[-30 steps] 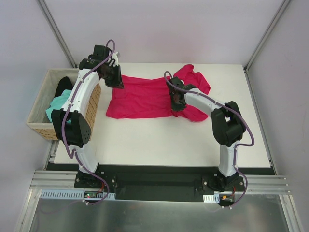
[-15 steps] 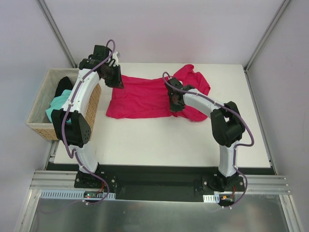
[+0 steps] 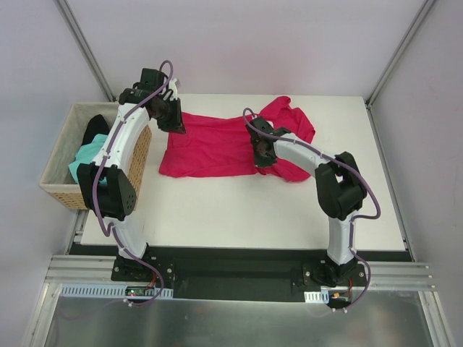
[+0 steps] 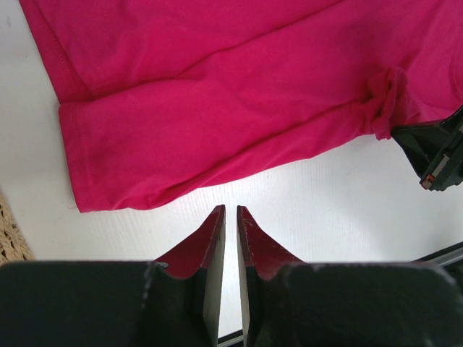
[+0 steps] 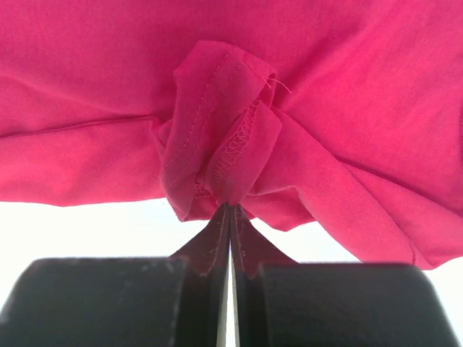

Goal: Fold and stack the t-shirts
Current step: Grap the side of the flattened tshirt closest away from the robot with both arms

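Your right gripper (image 5: 230, 209) now pinches the shirt (image 5: 325, 72) mid-frame by its hem, so it looks ready to fold. Left gripper (image 4: 230, 210) hangs closed, empty

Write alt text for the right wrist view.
The right hand is shut on a bunched fold of the crimson t-shirt, its stitched hem showing in the pinch. The shirt fills the upper view; bare white table shows below it.

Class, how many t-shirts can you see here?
3: the crimson t-shirt on the table; the mint-green t-shirt and black t-shirt in the basket, which may hide more.
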